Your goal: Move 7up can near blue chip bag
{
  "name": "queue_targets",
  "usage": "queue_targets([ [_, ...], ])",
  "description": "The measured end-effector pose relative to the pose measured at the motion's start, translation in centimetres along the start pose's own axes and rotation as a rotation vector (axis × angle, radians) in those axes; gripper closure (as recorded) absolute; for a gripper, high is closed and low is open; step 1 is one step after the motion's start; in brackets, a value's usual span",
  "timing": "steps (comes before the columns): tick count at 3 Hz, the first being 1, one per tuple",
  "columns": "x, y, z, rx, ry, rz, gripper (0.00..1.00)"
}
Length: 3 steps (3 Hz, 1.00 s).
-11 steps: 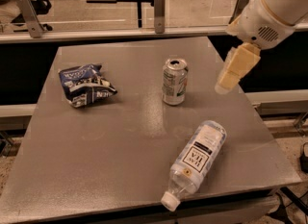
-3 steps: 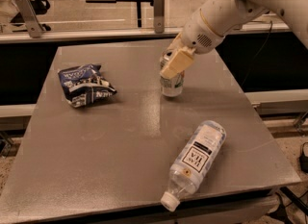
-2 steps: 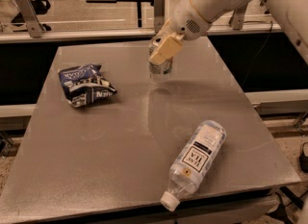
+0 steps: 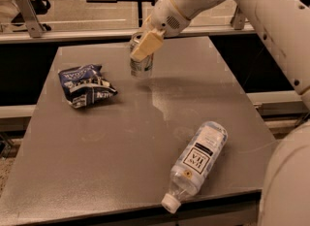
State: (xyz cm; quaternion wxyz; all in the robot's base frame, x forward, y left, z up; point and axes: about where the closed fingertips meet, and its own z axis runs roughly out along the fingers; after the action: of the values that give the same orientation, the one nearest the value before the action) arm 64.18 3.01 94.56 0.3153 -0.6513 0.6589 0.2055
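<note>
7up can [image 4: 141, 68], clamped in jaws over the table [image 4: 121, 162], has moved nearer blue chip bag [image 4: 86, 85].

Arm [image 4: 264, 7] in from upper rt, wrist [image 4: 177, 8] bent down-left; pincer [image 4: 141, 51] top centre, clamped on 7up can [image 4: 142, 66].

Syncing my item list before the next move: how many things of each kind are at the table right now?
Drink cans: 1, the 7up can, gripped by the gripper toward the far side of the table
Snack bags: 1, the blue chip bag, left of the can
Plastic bottles: 1, the clear bottle, lying on its side near the front edge
Total: 3
</note>
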Motion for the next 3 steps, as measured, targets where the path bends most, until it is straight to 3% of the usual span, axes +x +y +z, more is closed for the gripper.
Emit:
queue_targets([
  [2, -1.5, 2.7, 3.2, -0.094, -0.008, -0.037, 1.0],
  [3, -2.2, 3.8, 4.2, -0.126, -0.012, -0.051, 0.84],
])
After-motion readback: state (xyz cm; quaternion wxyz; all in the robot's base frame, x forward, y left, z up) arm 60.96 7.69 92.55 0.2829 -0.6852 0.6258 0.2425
